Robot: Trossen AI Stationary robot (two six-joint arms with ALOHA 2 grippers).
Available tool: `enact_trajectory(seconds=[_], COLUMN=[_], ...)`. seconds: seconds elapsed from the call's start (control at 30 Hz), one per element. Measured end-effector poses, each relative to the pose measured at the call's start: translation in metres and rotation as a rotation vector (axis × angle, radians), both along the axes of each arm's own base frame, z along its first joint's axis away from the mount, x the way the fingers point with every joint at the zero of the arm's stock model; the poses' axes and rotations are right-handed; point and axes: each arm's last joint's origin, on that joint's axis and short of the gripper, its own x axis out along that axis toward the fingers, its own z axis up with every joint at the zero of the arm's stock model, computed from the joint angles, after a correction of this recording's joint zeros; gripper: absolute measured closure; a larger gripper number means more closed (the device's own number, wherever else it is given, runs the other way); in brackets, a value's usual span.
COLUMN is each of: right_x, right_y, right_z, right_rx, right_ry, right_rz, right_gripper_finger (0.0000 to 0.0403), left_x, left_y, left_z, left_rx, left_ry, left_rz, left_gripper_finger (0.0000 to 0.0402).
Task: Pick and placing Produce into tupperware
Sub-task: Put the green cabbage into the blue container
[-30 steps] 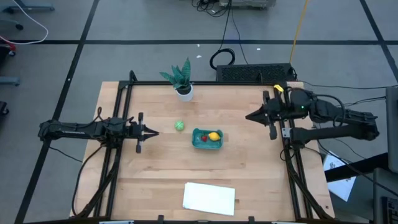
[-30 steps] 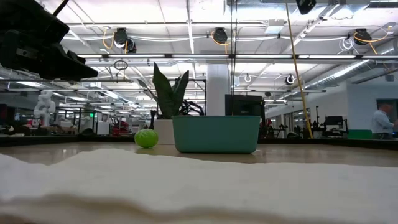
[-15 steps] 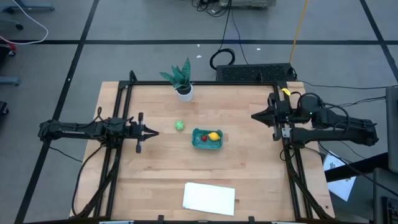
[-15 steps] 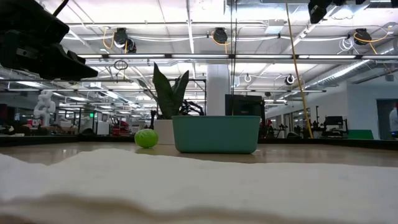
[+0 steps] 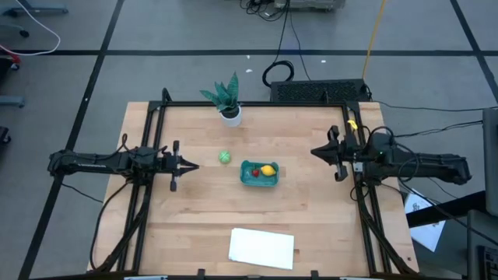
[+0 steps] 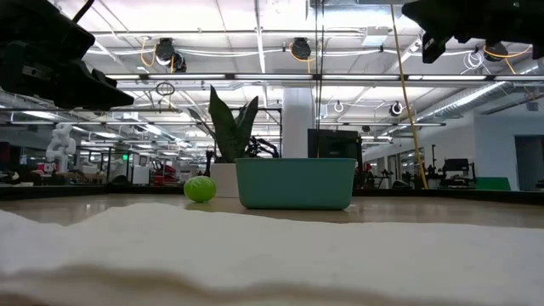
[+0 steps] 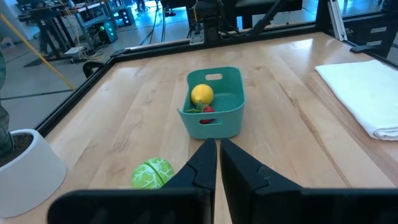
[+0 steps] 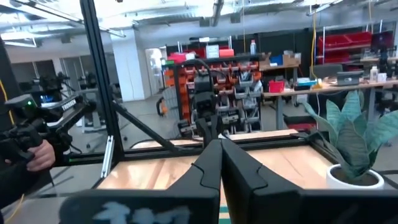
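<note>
The lemon-like piece [image 5: 268, 169] and strawberry-like piece [image 5: 254, 173] are held in the tupperware [image 5: 259, 174]; the round green piece [image 5: 224, 157] lies at its 10 o'clock, uncollected; the left gripper [image 5: 193, 166] and right gripper [image 5: 313, 151] are each seen shut, empty, presumably waiting.

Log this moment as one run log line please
tupperware: lemon, strawberry inside | green piece: on table | left gripper: shut | right gripper: shut

Wooden table [image 5: 311, 225], teal tupperware [image 5: 258, 180], green ball [image 5: 224, 157], potted plant [image 5: 229, 113], white sheet [image 5: 262, 247]
</note>
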Motion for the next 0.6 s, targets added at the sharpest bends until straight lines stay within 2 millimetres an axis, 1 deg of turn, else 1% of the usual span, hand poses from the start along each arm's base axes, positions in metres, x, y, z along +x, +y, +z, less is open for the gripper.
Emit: enact_trajectory(seconds=[0.13,0.33,0.6], right_x=[-0.004,-0.012,-0.014], right_y=[0.001,0.001,0.0], right_z=[-0.006,-0.01,-0.029], right_rx=[-0.005,-0.006,0.021], right_ry=[-0.016,-0.051,-0.036], right_rz=[-0.001,-0.005,-0.07], right_gripper_finger=[0.0403,0.0403,0.0403], left_x=[0.0,0.0,0.0], left_y=[0.0,0.0,0.0], left_z=[0.0,0.0,0.0], left_rx=[0.0,0.0,-0.01], left_ry=[0.0,0.0,-0.001], left_rz=[0.0,0.0,0.011], left_gripper_finger=[0.0376,0.0376,0.0376])
